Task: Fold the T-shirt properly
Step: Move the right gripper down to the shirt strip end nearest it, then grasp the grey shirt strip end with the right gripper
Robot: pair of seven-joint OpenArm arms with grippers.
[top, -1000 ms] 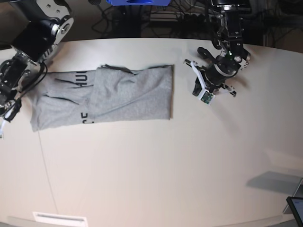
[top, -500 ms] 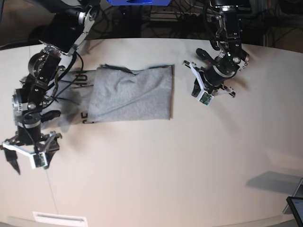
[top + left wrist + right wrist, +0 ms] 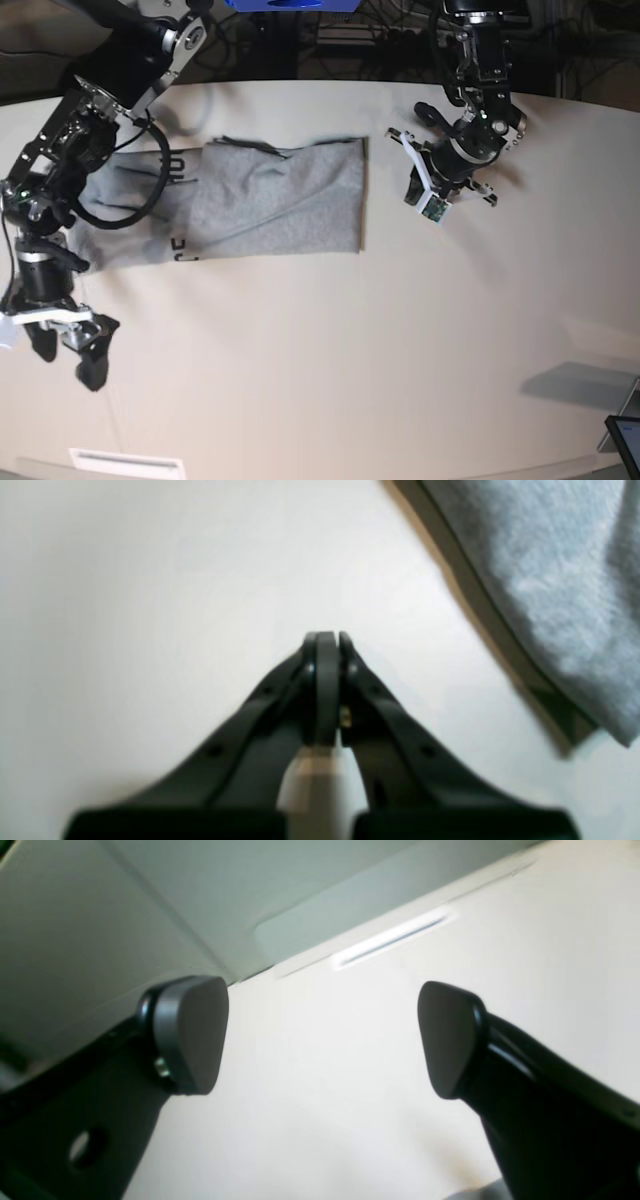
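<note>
High over the table (image 3: 330,350) near its front edge, my right gripper (image 3: 68,355) hangs with jaws spread wide, empty. My left gripper (image 3: 326,645) is pinched closed on nothing, just beside the T-shirt (image 3: 270,200), which lies partly folded on the table.

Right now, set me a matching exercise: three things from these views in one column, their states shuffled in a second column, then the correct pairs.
Things:
1. left gripper
2. right gripper
3. T-shirt

States:
A. lying partly folded on the table
B. jaws wide apart over bare tabletop
C. jaws pressed together, holding nothing

Pairs: 1-C, 2-B, 3-A
</note>
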